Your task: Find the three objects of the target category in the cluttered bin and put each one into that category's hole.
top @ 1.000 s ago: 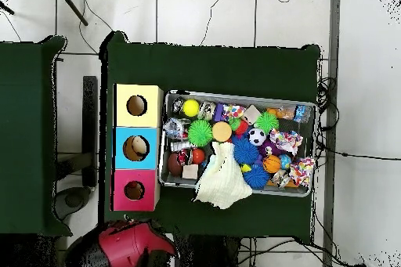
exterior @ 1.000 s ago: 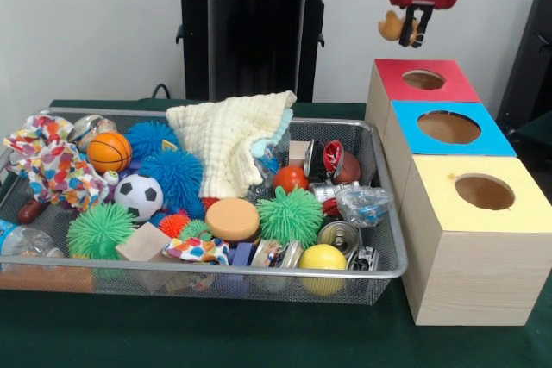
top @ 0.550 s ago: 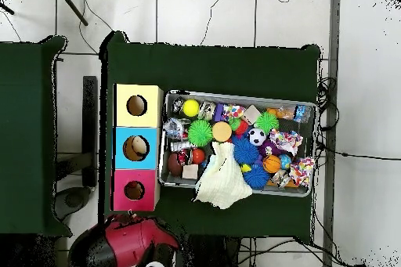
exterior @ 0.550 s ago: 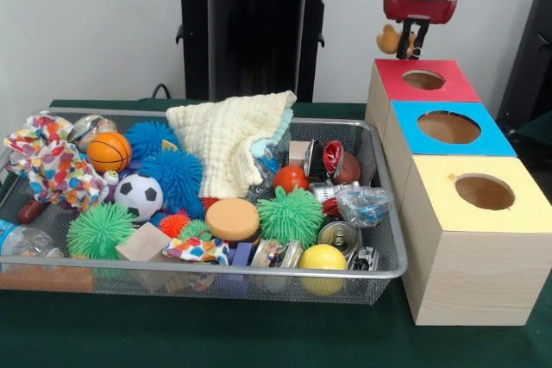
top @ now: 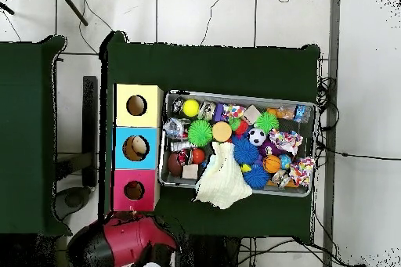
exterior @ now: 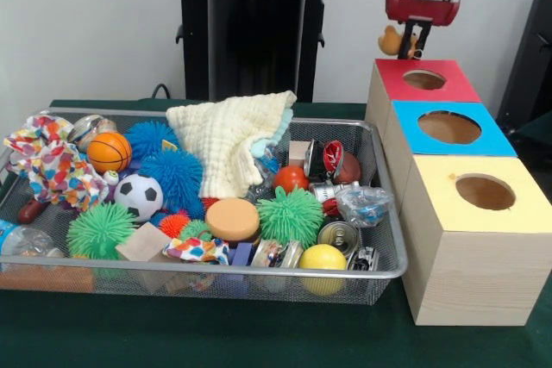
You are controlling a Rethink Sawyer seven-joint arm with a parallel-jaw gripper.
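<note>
While the wire bin (exterior: 388, 213) sits packed along the bench's left side, fabric scrap (exterior: 52, 165) at its left end, cream cloth (exterior: 228, 144) at its back rim, the action is far right! The tool (exterior: 412, 38) is clamped on a small yellow-orange toy (exterior: 393, 40), and it has drifted down a touch over the last second, now hanging just behind the red box (exterior: 405, 84) and its hole (exterior: 423, 80). Drop looks close, likely needing a short move forward first.

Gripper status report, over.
Gripper shut on yellow duck toy, above and behind the red box. Hole unobstructed. Bin cluttered.
</note>
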